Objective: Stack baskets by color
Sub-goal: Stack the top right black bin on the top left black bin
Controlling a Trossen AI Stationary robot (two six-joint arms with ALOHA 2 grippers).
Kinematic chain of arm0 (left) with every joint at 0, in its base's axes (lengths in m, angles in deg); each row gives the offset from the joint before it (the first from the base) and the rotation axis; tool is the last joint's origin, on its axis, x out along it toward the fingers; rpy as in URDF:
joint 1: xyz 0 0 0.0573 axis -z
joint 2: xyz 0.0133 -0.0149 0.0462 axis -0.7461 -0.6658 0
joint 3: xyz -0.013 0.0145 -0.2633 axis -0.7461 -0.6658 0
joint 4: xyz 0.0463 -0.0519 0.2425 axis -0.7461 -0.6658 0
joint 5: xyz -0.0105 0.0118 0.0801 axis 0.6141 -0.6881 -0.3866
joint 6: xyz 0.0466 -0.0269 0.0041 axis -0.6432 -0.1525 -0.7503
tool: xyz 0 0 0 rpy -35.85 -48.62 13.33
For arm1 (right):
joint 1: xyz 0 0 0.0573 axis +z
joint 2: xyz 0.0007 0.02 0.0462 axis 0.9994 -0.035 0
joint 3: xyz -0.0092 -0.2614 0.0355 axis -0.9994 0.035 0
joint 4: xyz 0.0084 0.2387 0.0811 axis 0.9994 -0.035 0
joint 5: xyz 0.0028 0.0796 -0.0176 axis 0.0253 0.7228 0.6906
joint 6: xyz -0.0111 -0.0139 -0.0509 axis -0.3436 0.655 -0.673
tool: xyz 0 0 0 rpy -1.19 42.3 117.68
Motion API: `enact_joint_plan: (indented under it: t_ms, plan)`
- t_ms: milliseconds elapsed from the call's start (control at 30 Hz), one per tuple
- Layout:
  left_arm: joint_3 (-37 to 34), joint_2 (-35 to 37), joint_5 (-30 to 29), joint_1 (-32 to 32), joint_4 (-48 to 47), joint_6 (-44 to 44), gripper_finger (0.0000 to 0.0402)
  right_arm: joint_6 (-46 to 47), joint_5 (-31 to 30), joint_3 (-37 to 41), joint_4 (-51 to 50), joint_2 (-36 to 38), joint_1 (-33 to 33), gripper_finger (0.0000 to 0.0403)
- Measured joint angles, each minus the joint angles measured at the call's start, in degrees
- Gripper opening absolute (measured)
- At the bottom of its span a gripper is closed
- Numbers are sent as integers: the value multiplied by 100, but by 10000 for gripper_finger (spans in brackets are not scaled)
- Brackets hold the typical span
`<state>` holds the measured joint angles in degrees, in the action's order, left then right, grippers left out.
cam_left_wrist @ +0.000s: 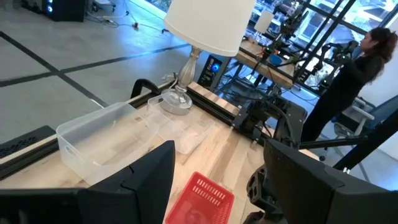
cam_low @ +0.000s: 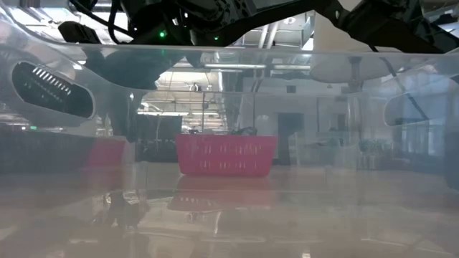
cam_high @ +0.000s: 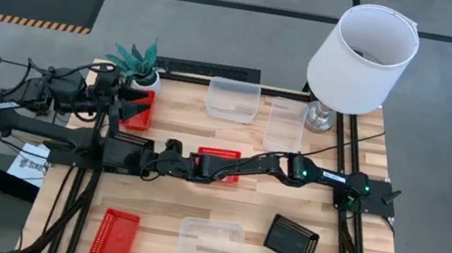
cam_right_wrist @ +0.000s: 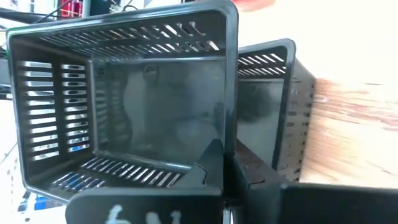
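Observation:
My right gripper [cam_high: 158, 159] reaches across the middle of the table and is shut on a black mesh basket [cam_right_wrist: 124, 106] at the centre left [cam_high: 123, 153]. A second black basket [cam_right_wrist: 273, 106] lies right against it on the wood. A third black basket [cam_high: 292, 240] rests on its base at the near right. Red baskets sit under my right arm [cam_high: 218, 164], at the far left [cam_high: 139, 107] and at the near left [cam_high: 114, 235]. My left gripper [cam_high: 127, 101] hovers open over the far-left red basket, near the plant, its fingers [cam_left_wrist: 149, 180] apart. My right gripper holds the black basket by one wall, at its rim [cam_right_wrist: 229, 134]. One finger [cam_right_wrist: 211, 163] is inside the basket and the other outside. The fingers come from the table's right, slanting slightly down. The basket is tipped, its open side toward the wrist camera, against the second black basket.
Clear baskets stand at the far middle [cam_high: 232, 100], beside the lamp [cam_high: 285, 123] and at the near edge [cam_high: 209, 243]; the near one fills the low view [cam_low: 229, 143]. A white lamp [cam_high: 362, 57] stands at the far right, a potted plant [cam_high: 137, 61] at the far left. A person [cam_left_wrist: 354, 74] stands beyond the table.

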<state>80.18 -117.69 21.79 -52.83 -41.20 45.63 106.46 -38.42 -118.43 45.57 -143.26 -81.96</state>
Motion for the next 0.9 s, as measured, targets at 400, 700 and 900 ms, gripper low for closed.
enact_joint_plan:
  t_ms: [400, 700, 900]
  plan:
    - [0, 0, -7, 0, 12, 33, 233, 141, -143, 0, -170, 2, 53, 25]
    - [0, 0, -9, 0, 18, 53, 233, 242, -267, 0, -166, 2, 69, 92]
    - [0, 0, -11, 0, 21, 98, 233, 239, -271, 0, -170, 2, 71, 149]
